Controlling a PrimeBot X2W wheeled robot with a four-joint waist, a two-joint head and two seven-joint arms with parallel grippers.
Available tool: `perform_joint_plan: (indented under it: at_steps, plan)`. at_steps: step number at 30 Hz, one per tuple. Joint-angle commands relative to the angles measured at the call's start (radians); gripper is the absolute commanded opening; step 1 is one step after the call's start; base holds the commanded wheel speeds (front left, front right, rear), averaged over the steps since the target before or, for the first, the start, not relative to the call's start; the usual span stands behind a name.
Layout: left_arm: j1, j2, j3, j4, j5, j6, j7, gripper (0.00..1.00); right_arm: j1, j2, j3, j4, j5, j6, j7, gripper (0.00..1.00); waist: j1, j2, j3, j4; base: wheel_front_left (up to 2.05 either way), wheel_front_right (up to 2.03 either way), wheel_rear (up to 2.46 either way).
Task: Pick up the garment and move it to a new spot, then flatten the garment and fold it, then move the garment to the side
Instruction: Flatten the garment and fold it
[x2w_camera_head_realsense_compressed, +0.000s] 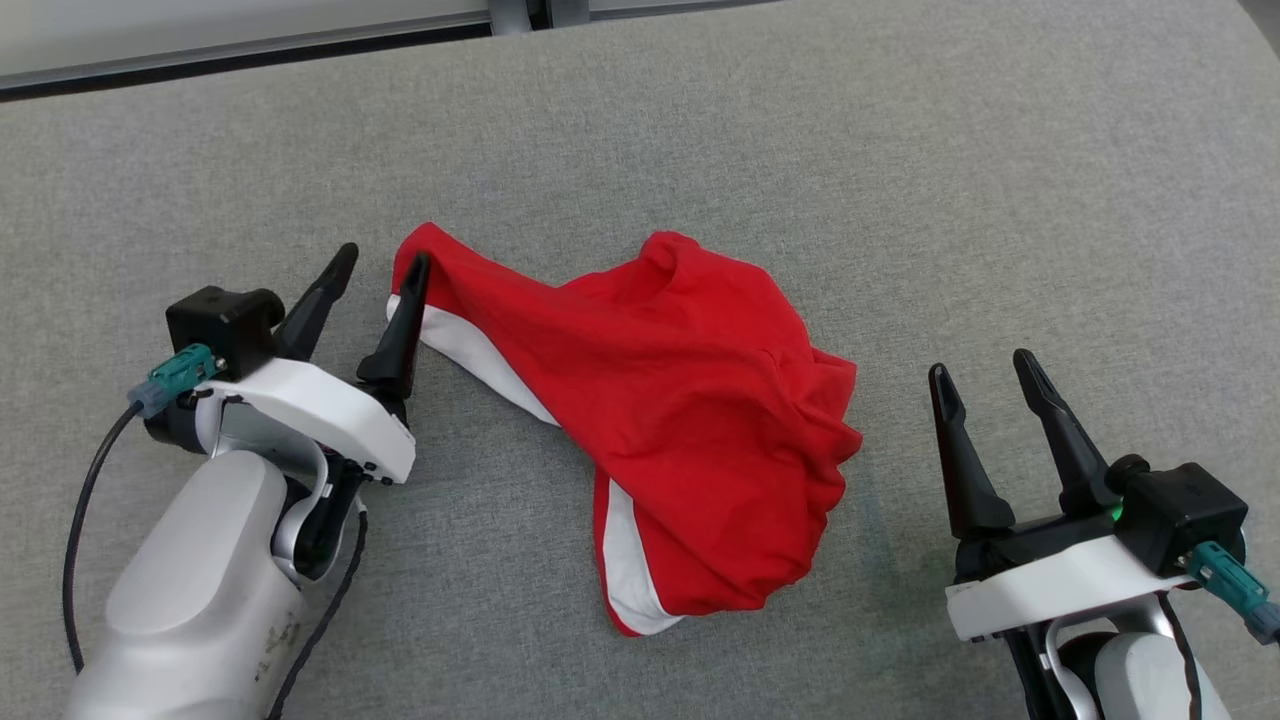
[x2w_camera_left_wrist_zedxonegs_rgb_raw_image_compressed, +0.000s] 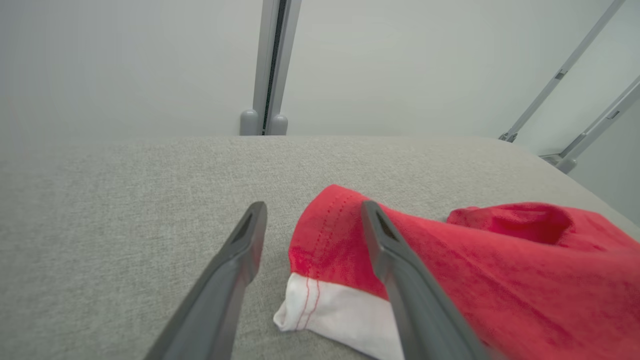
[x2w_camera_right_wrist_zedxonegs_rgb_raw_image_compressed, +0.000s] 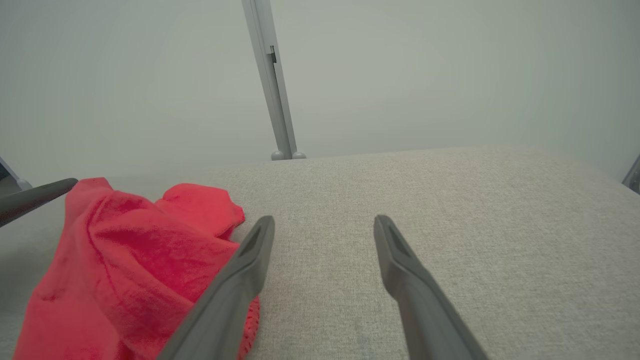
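Shows red garment crumpled mid-frame on grey padded surface.
Has left end effector spread wide at garment's upper-left corner, gripping nothing, and right end effector wide open, empty, lower right.

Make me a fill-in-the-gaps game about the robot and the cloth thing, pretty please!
1. The garment is mostly ____ with white edges.
2. It lies crumpled on a soft surface coloured ____.
3. The left gripper and the right gripper both have fingers that are ____, not shut.
4. The garment's white-edged corner sits by the ____ gripper.

Missing words: red, grey, open, left.
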Motion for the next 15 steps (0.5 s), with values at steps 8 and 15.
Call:
perform_joint_plan:
  at_steps: [8, 15]
  plan:
    - [0.119, 0.040, 0.122, -0.205, 0.130, 0.118, -0.074, 1.00, 0.008, -0.001, -0.012, 0.010, -0.020, 0.000, -0.001, 1.00, -0.0001, 0.0000, -0.086, 0.037, 0.00, 0.00, 0.00]
    - [0.307, 0.034, 0.269, -0.423, 0.214, 0.163, -0.074, 1.00, 0.035, -0.002, -0.010, 0.008, -0.033, 0.000, 0.020, 1.00, -0.0001, 0.0000, -0.152, 0.071, 0.00, 0.00, 0.00]
